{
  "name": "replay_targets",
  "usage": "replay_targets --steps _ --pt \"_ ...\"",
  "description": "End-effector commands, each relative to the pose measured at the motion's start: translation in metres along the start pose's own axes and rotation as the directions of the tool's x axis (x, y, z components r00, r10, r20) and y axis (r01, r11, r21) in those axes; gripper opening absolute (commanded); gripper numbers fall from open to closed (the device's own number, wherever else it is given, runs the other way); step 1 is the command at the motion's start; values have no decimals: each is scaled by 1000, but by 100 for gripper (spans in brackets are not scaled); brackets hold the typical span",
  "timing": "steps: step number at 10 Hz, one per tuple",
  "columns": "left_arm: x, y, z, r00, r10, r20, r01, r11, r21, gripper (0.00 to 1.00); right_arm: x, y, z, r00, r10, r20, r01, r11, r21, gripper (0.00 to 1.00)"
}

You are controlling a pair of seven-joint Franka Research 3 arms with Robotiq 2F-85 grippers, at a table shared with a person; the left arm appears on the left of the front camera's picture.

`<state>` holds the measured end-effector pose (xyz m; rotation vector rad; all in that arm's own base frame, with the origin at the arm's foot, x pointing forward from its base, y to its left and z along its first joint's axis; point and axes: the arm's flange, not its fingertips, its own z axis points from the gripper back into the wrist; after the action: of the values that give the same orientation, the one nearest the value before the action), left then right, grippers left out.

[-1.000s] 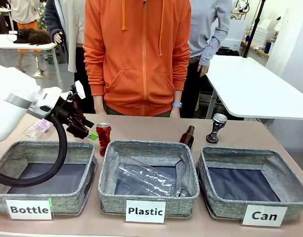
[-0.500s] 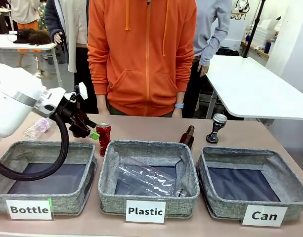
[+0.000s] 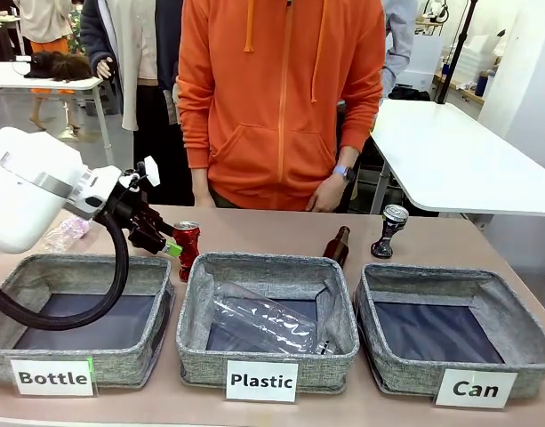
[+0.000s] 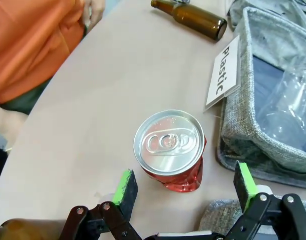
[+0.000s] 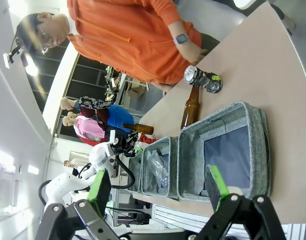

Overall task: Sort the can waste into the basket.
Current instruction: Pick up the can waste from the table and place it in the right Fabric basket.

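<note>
The red can (image 3: 187, 243) stands upright on the table behind the gap between the Bottle and Plastic bins. My left gripper (image 3: 168, 242) is open just to its left. In the left wrist view the red can (image 4: 170, 150) sits just ahead of the open left gripper (image 4: 185, 184), between the lines of its green pads (image 4: 125, 186) and touching neither. A black twisted can (image 3: 391, 230) with a silver top stands at the back right, behind the Can basket (image 3: 405, 374). My right gripper (image 5: 158, 187) hangs open, high off to the right of the basket (image 5: 262, 150) and the black can (image 5: 202, 79).
A brown bottle (image 3: 337, 245) lies behind the Plastic bin (image 3: 197, 360), which holds a clear bottle (image 3: 263, 322). The Bottle bin (image 3: 5, 276) stands at the left with a clear plastic bottle (image 3: 66, 233) behind it. A person in orange (image 3: 281, 98) stands at the far edge.
My left gripper has edged right and a little down toward the red can. The person in orange has shifted to the right.
</note>
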<state>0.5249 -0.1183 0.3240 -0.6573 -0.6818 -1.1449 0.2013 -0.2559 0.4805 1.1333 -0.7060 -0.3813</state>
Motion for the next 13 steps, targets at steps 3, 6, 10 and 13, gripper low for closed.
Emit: replay_targets --steps 3,6,10,13 --pt "-1 9 -18 999 -22 45 21 1000 20 100 4 0 0 1000 25 16 -25 999 21 100" --pt "-3 7 -26 996 -15 86 14 1000 14 100 4 0 0 1000 25 16 -25 999 21 100" --pt "-3 7 -31 990 -6 143 7 1000 -6 100 4 0 0 1000 25 16 -25 999 21 100" --pt "-3 7 -35 992 -4 126 6 1000 -14 40 4 0 0 1000 25 16 -25 999 21 100"
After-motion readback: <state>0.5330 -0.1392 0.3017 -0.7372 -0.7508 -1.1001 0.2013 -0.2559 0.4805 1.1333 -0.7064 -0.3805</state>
